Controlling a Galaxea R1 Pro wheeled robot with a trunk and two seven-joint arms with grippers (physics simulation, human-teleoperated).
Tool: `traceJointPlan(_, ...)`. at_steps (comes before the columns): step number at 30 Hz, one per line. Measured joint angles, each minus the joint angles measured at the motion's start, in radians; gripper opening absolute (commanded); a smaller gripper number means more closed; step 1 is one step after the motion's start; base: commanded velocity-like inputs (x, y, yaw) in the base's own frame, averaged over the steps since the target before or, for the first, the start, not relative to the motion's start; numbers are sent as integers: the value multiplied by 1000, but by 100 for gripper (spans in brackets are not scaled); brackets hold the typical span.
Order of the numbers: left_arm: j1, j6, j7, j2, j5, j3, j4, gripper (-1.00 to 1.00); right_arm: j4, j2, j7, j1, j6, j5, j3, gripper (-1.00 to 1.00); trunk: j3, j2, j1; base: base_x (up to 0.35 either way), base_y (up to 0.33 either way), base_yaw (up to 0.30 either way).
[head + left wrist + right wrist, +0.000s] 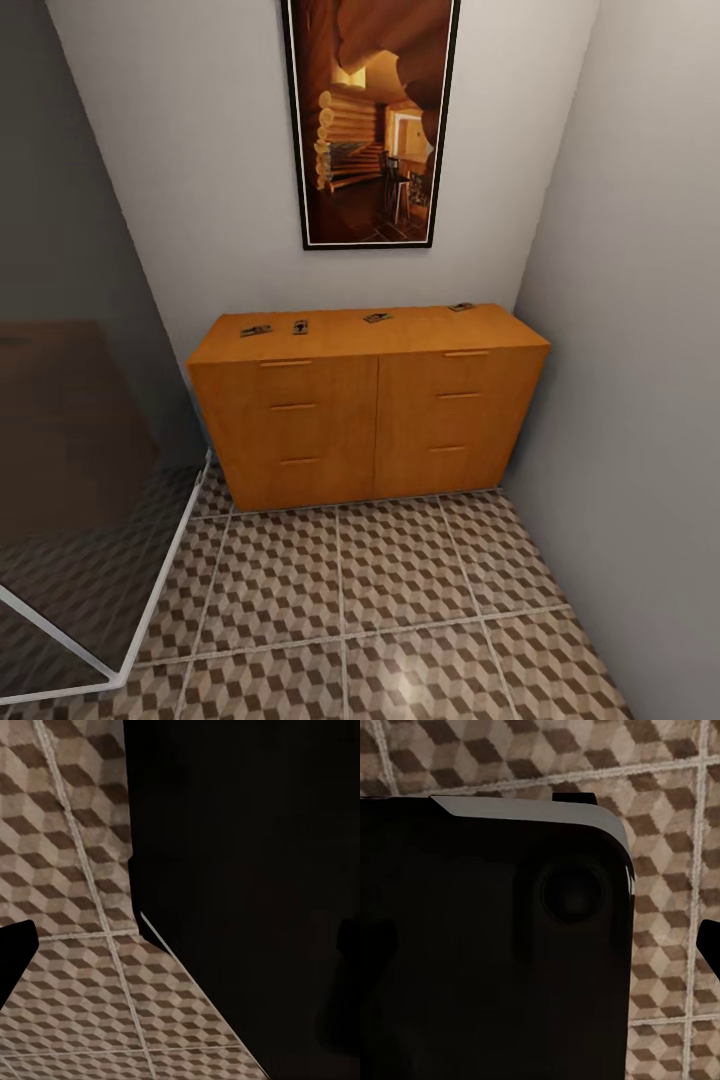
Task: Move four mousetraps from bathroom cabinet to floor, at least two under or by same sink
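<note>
1. Mousetraps: four lie on the flat top of the cabinet (370,420), well apart in a loose row: one (255,330) at the left end, a second (300,326) just right of it, a third (377,317) near the middle, a fourth (461,306) at the back right.
2. The cabinet stands against the back wall in a narrow nook, its drawers shut (six bar handles show).
3. A framed picture (370,120) hangs above it.
4. The bathroom floor (400,610) spreads in front; a glass panel (80,480) stands at the left.
5. Both wrist views show cube-pattern tiles (67,870) beside dark robot bodywork (495,945); whether either gripper is open or closed cannot be told.
</note>
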Motion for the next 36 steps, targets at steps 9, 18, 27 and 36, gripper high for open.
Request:
traceJointPlan(9,6,-5,-5,6,-5,-2,6,100,2,-10,6,6,-6,6,4,100,0,0,0,0,0,0)
traceJointPlan(18,58,-55,-48,52,-33,-5,57,100,53,-42,14,45,-21,25,6,100,0,0,0,0,0,0)
traceJointPlan(27,98,-83,-48,79,-28,-5,18,100,34,-49,9,-6,-51,18,0,100,0,0,0,0,0,0)
traceJointPlan(36,82,-80,-47,64,-25,-5,-33,100,-17,-83,31,-19,-26,9,-26,100,0,0,0,0,0,0)
